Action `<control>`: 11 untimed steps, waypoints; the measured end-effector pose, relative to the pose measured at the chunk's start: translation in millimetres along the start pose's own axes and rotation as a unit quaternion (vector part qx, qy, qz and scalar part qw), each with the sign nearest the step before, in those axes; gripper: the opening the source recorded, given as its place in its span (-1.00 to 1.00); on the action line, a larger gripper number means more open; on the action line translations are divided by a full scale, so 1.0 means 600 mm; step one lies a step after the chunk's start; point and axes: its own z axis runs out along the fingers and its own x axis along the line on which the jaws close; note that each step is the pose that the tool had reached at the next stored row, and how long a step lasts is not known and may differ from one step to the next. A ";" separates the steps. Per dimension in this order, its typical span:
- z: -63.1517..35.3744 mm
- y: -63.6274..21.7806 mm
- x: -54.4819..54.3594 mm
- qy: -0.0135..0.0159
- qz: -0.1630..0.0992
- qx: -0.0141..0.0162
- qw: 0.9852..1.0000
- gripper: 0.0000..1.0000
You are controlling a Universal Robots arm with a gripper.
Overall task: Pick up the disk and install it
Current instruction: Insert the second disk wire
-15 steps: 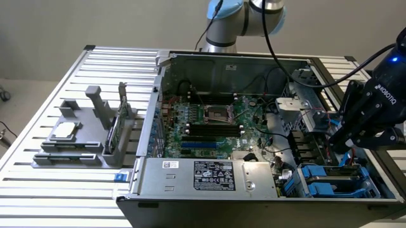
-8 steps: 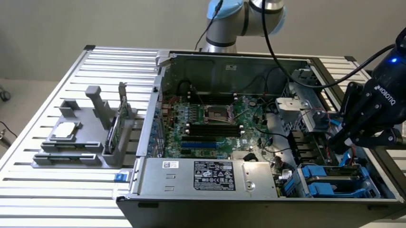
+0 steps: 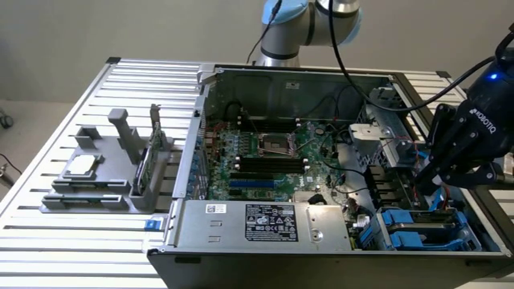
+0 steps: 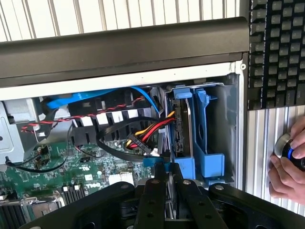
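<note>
The disk stands on edge in the drive bay at the corner of the open computer case, its grey metal side framed by its blue carrier. My gripper is right over the disk's near end, with the black fingers drawn close on the blue carrier edge. In the exterior view my gripper hangs over the blue drive bay at the case's right side. A second blue bracket stands beside the disk.
Red, yellow and black cables lie close beside the bay. A person's hand rests on a knob next to a keyboard. A grey holder with a silver chip and a green card stands at the exterior view's left.
</note>
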 end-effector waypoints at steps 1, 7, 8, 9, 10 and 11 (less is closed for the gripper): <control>0.000 0.000 0.000 0.001 0.000 0.000 1.000 -0.67; 0.002 0.002 -0.015 0.024 -0.004 0.003 1.000 -0.67; 0.002 0.002 -0.017 0.027 -0.004 0.003 1.000 -0.67; 0.003 0.002 -0.019 0.029 -0.005 0.004 1.000 -0.67; 0.003 0.003 -0.021 0.031 -0.005 0.004 0.999 -0.67; 0.003 0.003 -0.022 0.032 -0.006 0.004 0.999 -0.67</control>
